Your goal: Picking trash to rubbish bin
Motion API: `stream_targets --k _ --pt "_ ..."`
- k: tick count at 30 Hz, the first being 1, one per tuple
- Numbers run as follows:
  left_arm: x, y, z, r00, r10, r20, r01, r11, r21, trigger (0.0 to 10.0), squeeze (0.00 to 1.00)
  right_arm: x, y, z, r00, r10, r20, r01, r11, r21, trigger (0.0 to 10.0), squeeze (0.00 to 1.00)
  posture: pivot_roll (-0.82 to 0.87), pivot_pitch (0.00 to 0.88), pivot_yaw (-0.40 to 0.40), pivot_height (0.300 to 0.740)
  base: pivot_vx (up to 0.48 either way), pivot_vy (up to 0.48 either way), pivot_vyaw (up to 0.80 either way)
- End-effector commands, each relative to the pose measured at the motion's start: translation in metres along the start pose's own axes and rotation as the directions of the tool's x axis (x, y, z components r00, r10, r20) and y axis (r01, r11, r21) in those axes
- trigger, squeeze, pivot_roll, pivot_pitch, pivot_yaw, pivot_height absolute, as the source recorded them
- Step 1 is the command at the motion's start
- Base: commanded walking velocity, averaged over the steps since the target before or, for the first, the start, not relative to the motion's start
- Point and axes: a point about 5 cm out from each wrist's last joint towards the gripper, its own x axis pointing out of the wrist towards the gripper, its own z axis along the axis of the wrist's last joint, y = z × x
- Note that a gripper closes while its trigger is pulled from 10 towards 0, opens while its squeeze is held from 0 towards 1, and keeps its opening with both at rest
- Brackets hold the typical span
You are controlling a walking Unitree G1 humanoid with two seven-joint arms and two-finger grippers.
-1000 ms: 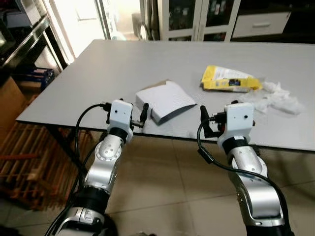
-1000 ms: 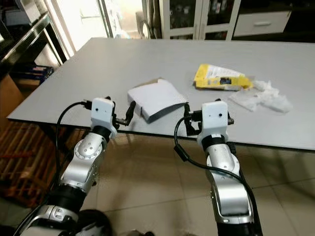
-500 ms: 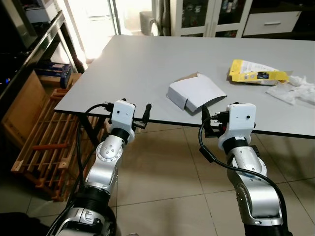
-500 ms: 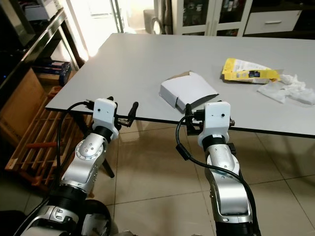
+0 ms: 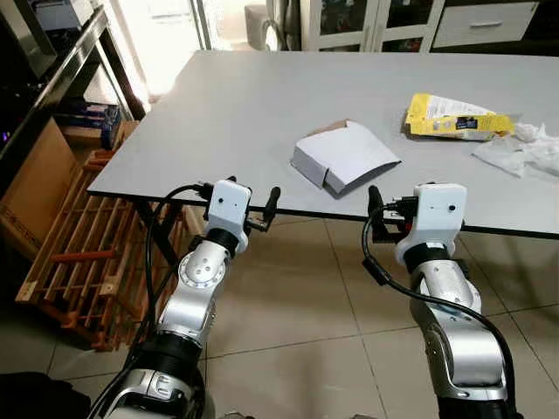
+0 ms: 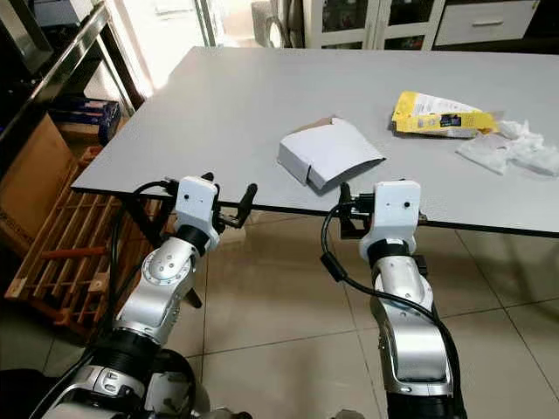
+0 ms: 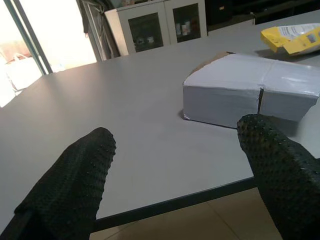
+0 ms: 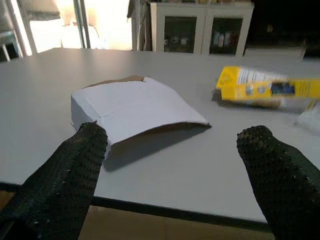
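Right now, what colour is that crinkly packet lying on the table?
The packet is bright yellow with a white label patch, clearest in the right wrist view.

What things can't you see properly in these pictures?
- Inside of the flattened white cardboard box: its top flap covers it, head views.
- Print on the yellow snack packet: blurred, right wrist view.
- Crumpled white tissue: cut off by the left eye view's right edge.
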Motion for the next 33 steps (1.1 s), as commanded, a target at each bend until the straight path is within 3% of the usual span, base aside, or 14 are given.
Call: stream_targets --k 1,4,10,14,20,25,29,33 --pt "-0.002 0.000 0.000 1.000 -0.010 -0.001 0.010 1.000 0.006 10.0 0.00 0.003 -0.001 0.001 1.000 -0.016 -0.018 0.017 0.998 0.061 10.0 0.00 -0.10 0.080 0.078 0.740 0.000 0.000 0.00" --pt "0.000 0.000 0.003 1.000 -0.016 0.006 0.016 1.000 0.011 10.0 0.00 0.007 -0.004 0.002 0.999 -0.036 -0.027 0.040 0.991 0.128 10.0 0.00 -0.09 0.094 0.078 0.740 0.000 0.000 0.00" --pt "0.001 0.000 0.008 0.999 -0.023 0.022 0.023 1.000 0.019 10.0 0.00 0.020 -0.007 0.012 0.998 -0.060 0.006 0.058 0.983 0.175 10.0 0.00 -0.07 0.118 0.080 0.740 0.000 0.000 0.00" --pt "-0.008 -0.002 0.006 0.999 -0.037 0.013 0.036 0.999 0.029 10.0 0.00 0.030 -0.008 0.017 0.995 -0.101 0.017 0.094 0.968 0.233 10.0 0.00 -0.03 0.150 0.088 0.740 0.000 0.000 0.00" --pt "-0.017 0.001 0.006 0.999 -0.043 0.005 0.043 0.998 0.042 10.0 0.00 0.031 -0.008 0.013 0.991 -0.134 -0.012 0.132 0.953 0.272 10.0 0.00 0.00 0.182 0.096 0.740 0.127 0.000 0.00" --pt "-0.019 0.005 0.007 0.999 -0.032 0.001 0.032 0.998 0.051 10.0 0.00 0.029 -0.008 0.007 0.989 -0.146 -0.030 0.148 0.954 0.261 10.0 0.00 0.01 0.188 0.095 0.740 0.306 0.000 0.00" --pt "-0.020 0.005 0.010 1.000 -0.028 0.000 0.028 0.998 0.050 10.0 0.00 0.031 -0.007 0.012 0.989 -0.149 0.015 0.145 0.977 0.157 10.0 0.00 0.02 0.180 0.091 0.740 0.350 0.000 0.00" --pt "-0.021 0.003 0.010 1.000 -0.031 -0.002 0.031 0.998 0.050 10.0 0.00 0.033 -0.006 0.013 0.988 -0.151 0.021 0.146 0.976 0.160 10.0 0.00 0.02 0.177 0.091 0.740 0.407 0.000 0.00"
